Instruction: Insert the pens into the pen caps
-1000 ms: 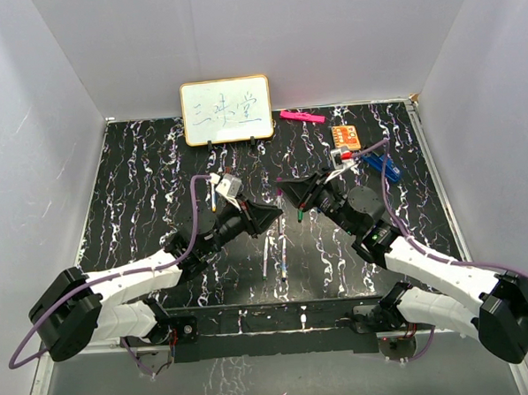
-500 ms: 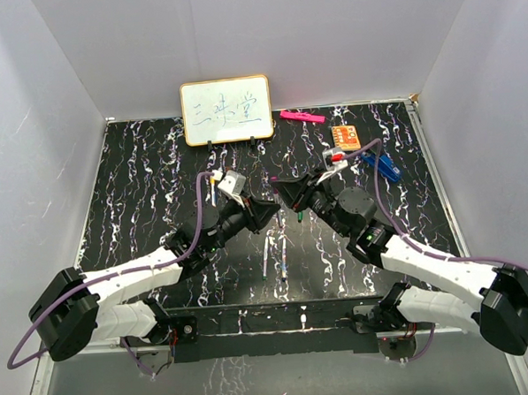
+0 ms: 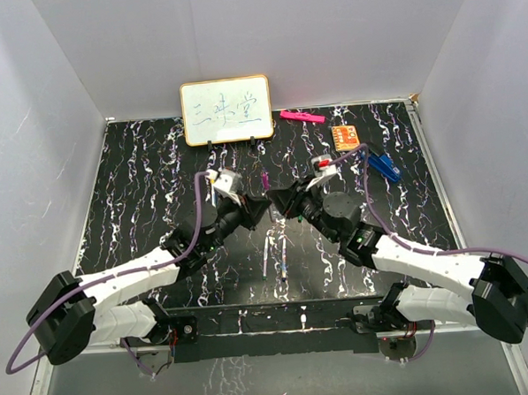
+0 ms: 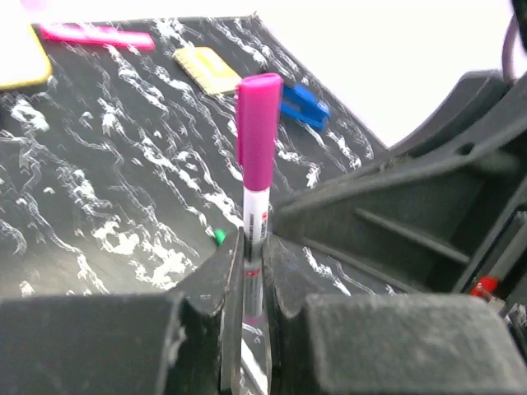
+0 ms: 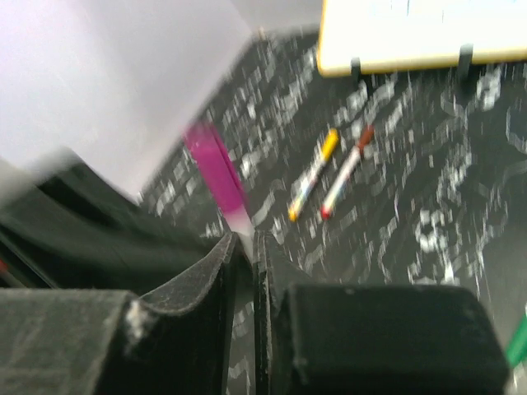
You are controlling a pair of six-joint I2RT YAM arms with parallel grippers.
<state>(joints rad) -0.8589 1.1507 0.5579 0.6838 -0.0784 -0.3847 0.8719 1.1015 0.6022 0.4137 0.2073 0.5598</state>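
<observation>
Both grippers have come together since half a second ago and now meet over the tabletop's middle. Left gripper (image 4: 254,262) fingers are clamped on the white barrel of an upright pen (image 4: 254,226) wearing the magenta cap (image 4: 258,132); right gripper (image 5: 249,247) fingers are almost together at that barrel, yet blur hides whether they pinch it. Only the right wrist view shows a yellow-capped pen (image 5: 311,177) and a red-brown-capped pen (image 5: 346,171) lying toward the far edge.
</observation>
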